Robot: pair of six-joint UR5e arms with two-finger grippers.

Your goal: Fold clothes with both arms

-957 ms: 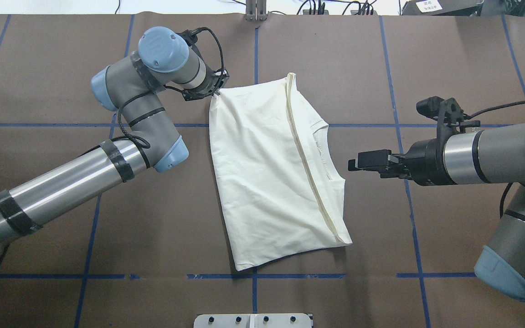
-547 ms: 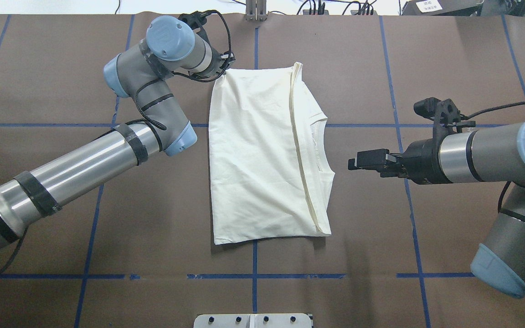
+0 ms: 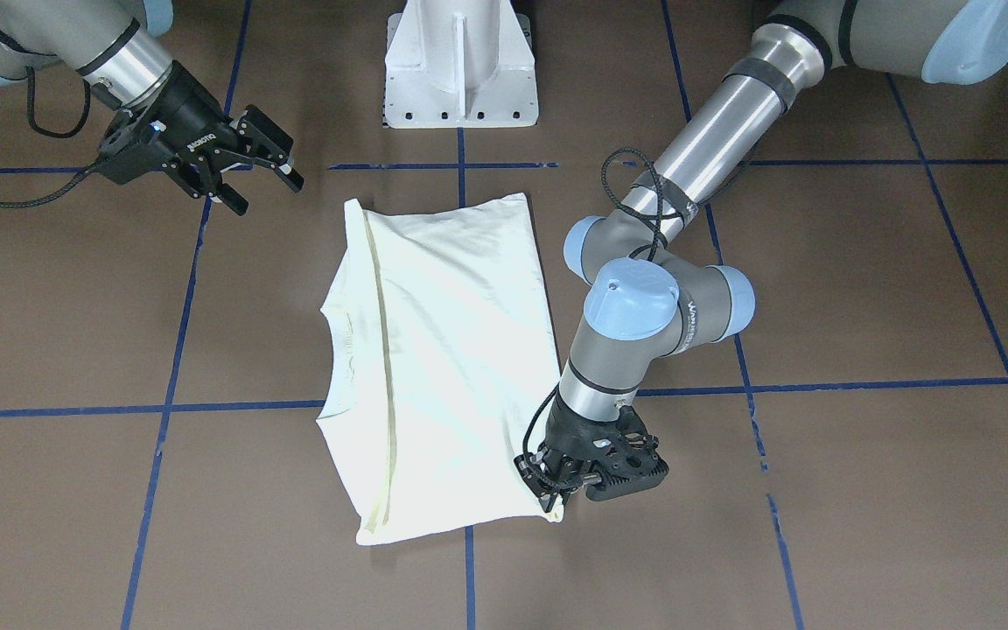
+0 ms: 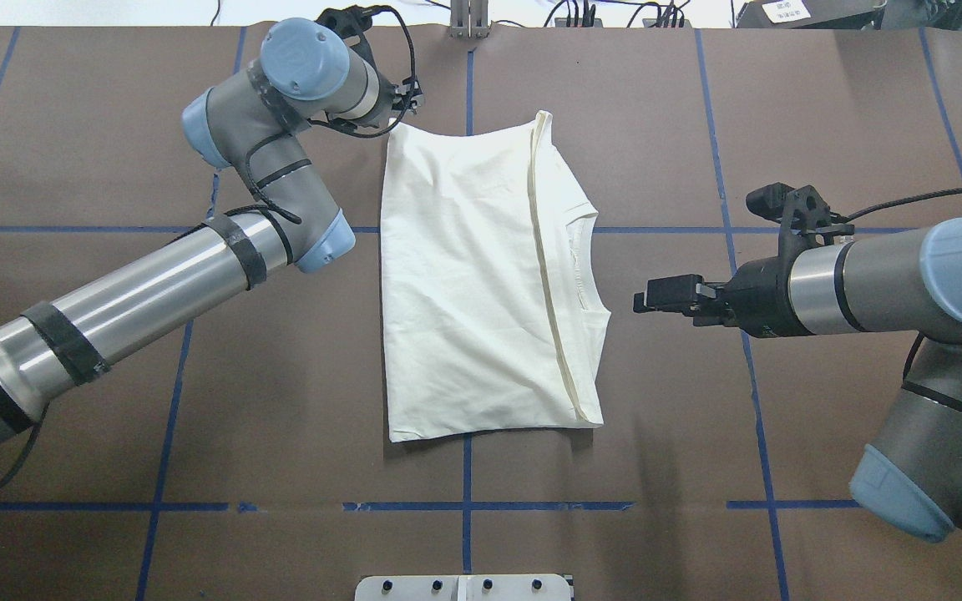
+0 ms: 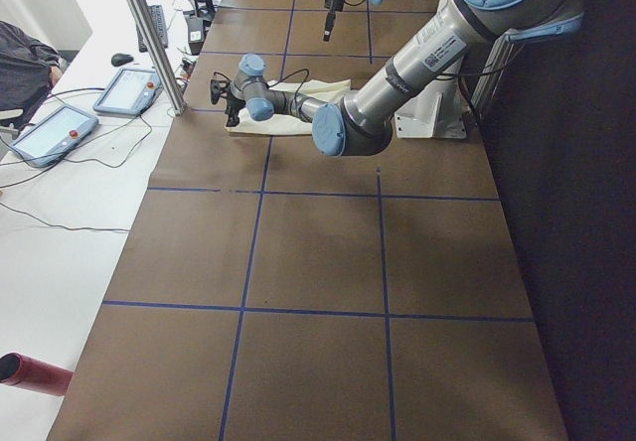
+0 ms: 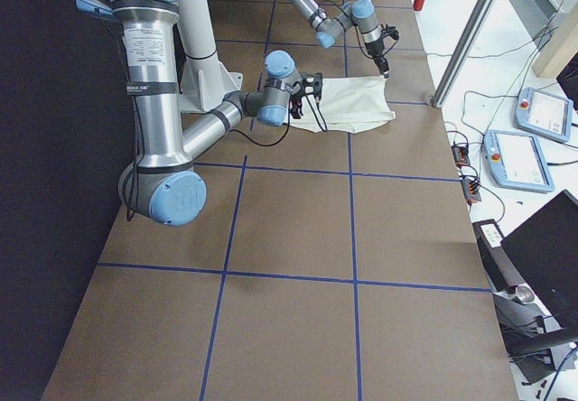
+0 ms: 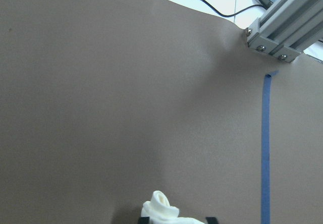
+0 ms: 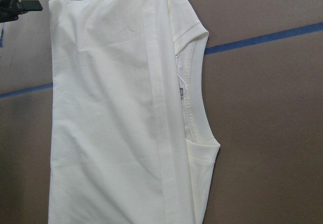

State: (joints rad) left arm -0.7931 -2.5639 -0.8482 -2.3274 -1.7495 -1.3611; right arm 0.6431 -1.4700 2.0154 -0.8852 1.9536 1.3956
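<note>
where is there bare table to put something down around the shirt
Bare table lies beyond the right tool, and between the shirt and the base plate. Crowded: the shirt's far corner, pinched by the left tool, and its collar side.

You've a plain cream T-shirt point(image 4: 464, 284) (yellower hem band point(image 4: 549, 284) down it) mid-frame on a brown table point(image 4: 823, 100) crossed by blue tape lines point(image 4: 113, 227).

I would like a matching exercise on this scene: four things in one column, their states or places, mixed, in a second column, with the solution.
1. left gripper
2. right gripper
3. T-shirt
4. white pedestal

A. lies folded, plain side up
B. jaws open, touching nothing
C. stands at the table edge
D. jaws shut on a cloth corner

Pairs: 1-D, 2-B, 3-A, 4-C
</note>
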